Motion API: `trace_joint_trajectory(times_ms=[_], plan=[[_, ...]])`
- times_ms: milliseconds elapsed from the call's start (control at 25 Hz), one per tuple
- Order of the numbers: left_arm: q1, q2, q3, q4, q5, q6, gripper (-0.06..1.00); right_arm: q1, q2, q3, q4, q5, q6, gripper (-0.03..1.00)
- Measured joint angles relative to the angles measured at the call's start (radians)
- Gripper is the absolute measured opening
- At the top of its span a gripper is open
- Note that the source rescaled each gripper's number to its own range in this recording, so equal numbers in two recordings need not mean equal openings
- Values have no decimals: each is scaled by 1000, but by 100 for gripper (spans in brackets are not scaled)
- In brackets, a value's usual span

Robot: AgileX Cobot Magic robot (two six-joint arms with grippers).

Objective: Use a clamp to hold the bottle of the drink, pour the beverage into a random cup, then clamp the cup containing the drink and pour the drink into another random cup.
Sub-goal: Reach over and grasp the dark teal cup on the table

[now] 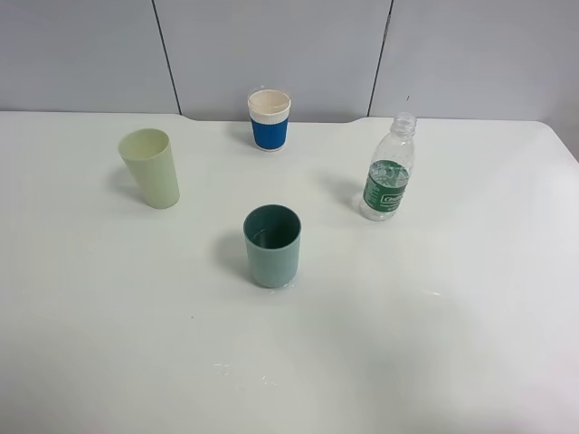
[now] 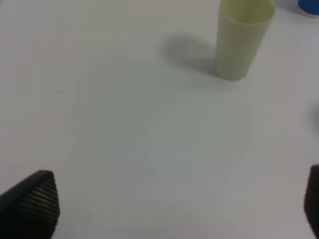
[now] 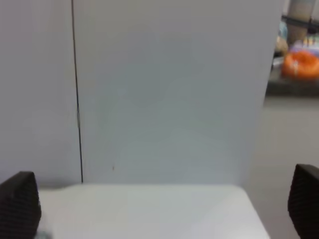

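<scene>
Left wrist, left gripper [image 2: 179,199] agape, right gripper [image 3: 163,199] likewise

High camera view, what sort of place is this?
Probably a lab or test bench rather than a home: a plain white table against grey wall panels, with only a bottle, teal cup, yellow-green cup and blue cup spaced apart.

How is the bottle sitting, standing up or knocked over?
Standing up. The bottle rests on its base on the table, its capless neck pointing upward.

Upright bottle [image 1: 389,172], teal cup [image 1: 272,249], yellow-green cup [image 1: 152,170]
</scene>
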Motion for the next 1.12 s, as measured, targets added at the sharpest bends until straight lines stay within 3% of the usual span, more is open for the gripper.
trace_joint_trajectory(times_ms=[200,440,1120], plan=[[0,0,0,0,0,0,100,0,0,0,-24,222,8,100],[0,0,0,0,0,-5,100,0,0,19,-28,410,89,100],[0,0,0,0,0,0,100,0,0,62,-27,434,104,100]])
